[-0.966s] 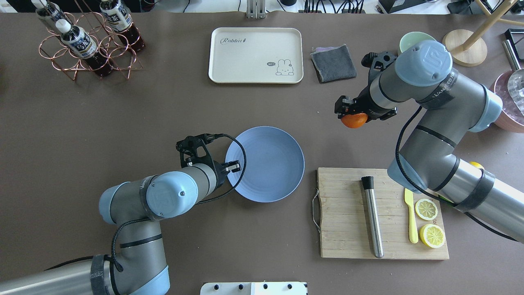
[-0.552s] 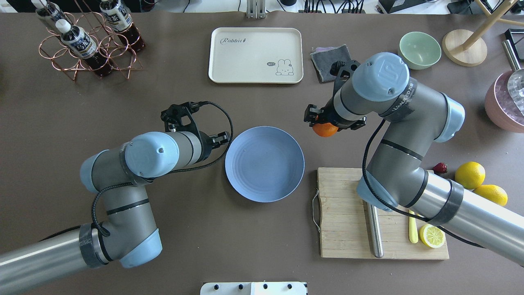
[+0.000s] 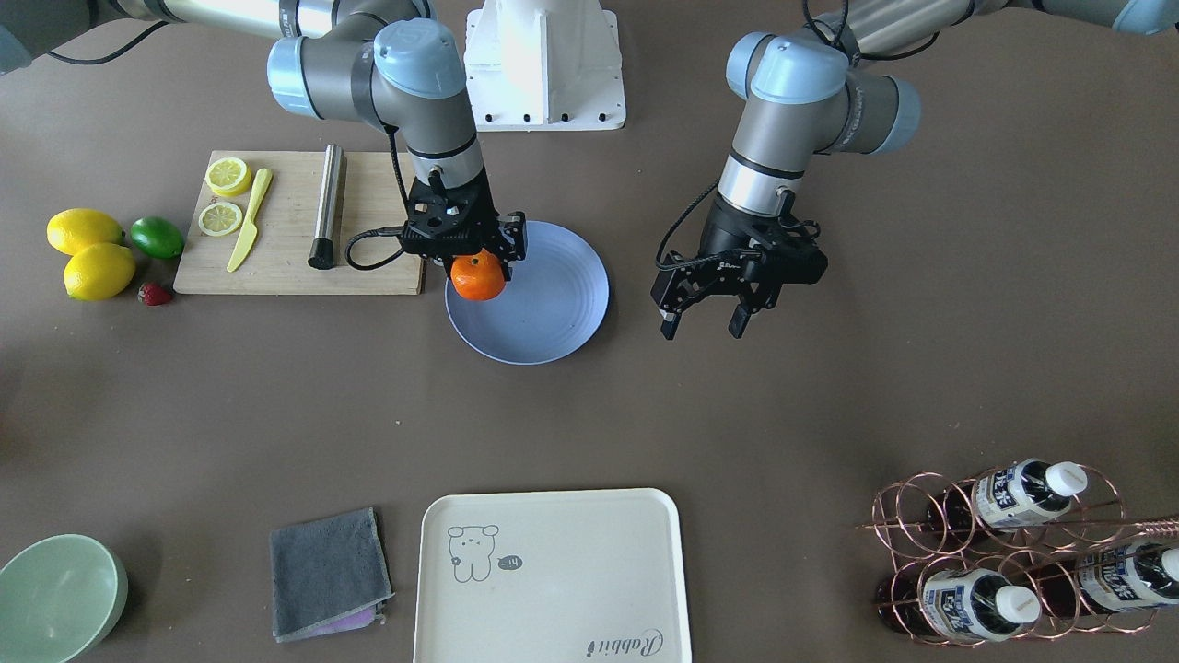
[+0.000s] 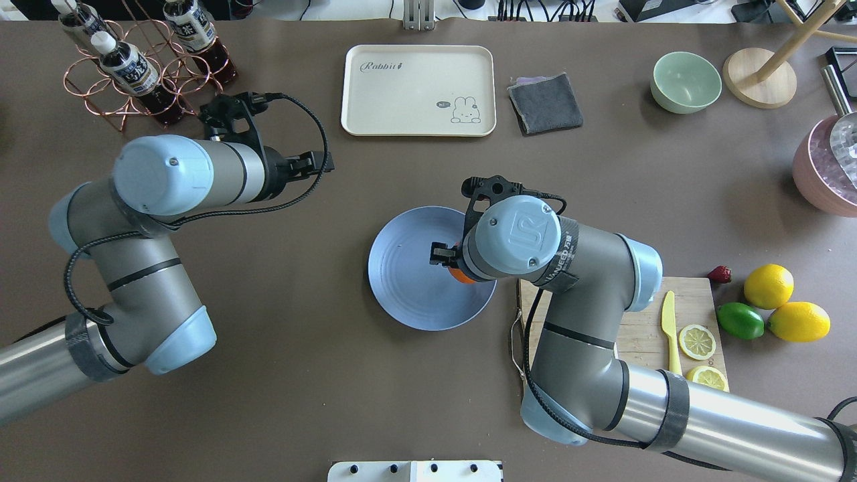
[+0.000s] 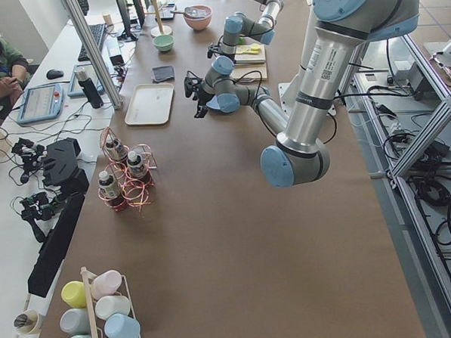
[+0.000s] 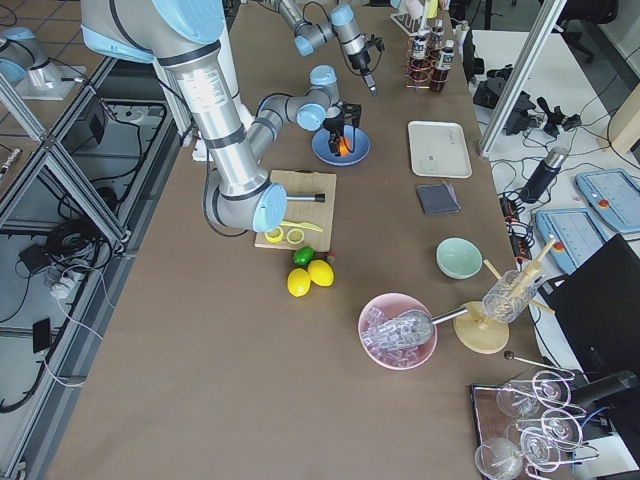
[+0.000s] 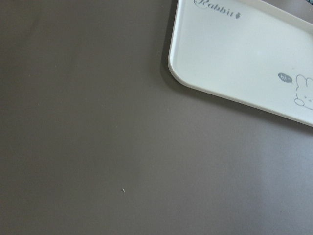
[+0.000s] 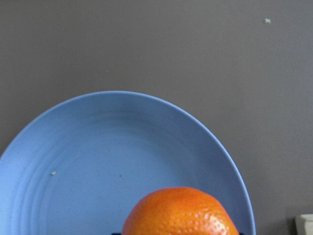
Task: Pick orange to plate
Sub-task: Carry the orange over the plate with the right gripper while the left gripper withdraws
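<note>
My right gripper [image 3: 478, 263] is shut on the orange [image 3: 478, 280], a small bright-orange fruit. It holds the fruit low over the blue plate [image 3: 553, 313], above the side nearest the cutting board; whether fruit and plate touch I cannot tell. From overhead the right wrist covers nearly all of the orange [image 4: 458, 275] above the plate [image 4: 402, 281]. The right wrist view has the orange [image 8: 181, 213] at the bottom edge with the plate [image 8: 122, 161] beneath it. My left gripper [image 3: 702, 324] hangs open and empty over bare table, well off the plate's other side.
A wooden cutting board [image 3: 276, 258] with lemon slices, a yellow knife and a steel rod lies beside the plate. Two lemons and a lime [image 3: 157, 237] sit beyond it. Across the table are a cream tray [image 3: 553, 571], grey cloth [image 3: 327, 571], mint bowl [image 3: 55, 589] and bottle rack [image 3: 1013, 552].
My right arm has carried the orange from between the grey cloth and the cutting board to over the plate. My left arm has drawn away from the plate, toward the bottle rack.
</note>
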{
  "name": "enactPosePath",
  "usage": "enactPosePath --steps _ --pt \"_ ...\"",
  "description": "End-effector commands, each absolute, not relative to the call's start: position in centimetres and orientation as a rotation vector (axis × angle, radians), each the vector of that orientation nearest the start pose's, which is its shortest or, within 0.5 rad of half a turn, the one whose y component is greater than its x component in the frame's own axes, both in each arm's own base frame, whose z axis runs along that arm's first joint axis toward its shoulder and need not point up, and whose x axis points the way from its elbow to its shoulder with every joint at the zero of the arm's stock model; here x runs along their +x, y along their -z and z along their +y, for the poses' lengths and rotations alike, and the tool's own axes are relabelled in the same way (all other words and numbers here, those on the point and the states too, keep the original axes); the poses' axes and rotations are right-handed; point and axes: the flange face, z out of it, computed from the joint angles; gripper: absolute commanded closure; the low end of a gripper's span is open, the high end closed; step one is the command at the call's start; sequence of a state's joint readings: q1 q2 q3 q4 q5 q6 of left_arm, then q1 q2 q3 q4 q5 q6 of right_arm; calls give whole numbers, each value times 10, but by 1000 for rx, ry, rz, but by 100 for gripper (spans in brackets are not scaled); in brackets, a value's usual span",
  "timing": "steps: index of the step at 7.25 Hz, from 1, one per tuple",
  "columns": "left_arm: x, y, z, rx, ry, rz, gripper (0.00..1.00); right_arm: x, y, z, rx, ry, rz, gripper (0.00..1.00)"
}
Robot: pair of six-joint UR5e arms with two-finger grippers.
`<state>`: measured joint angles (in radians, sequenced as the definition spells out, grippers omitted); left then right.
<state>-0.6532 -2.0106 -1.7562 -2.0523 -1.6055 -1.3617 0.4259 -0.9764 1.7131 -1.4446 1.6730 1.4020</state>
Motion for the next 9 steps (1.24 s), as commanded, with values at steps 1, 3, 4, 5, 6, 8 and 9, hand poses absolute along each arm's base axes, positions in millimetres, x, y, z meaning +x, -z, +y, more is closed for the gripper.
enactPosePath --steps 1,3,4,5,6,8,9 --pt "329 -299 -507 518 417 961 2 -598 -233 -388 165 -200 -828 100" --pt "240 -346 -523 429 465 944 2 -613 -222 -391 172 -221 -826 100" --pt "228 -360 -519 443 442 929 2 -613 -219 -391 171 -224 -832 72" --pt "215 -375 -513 466 417 917 2 -615 -217 -392 170 -231 -834 1" --pt "194 -402 -505 491 336 871 2 -612 -214 -390 154 -256 -846 0" --pt "134 -474 -483 418 148 817 2 -573 -196 -420 126 -274 -888 0" --pt "120 -492 -474 392 125 807 2 -528 -188 -443 78 -264 -876 0"
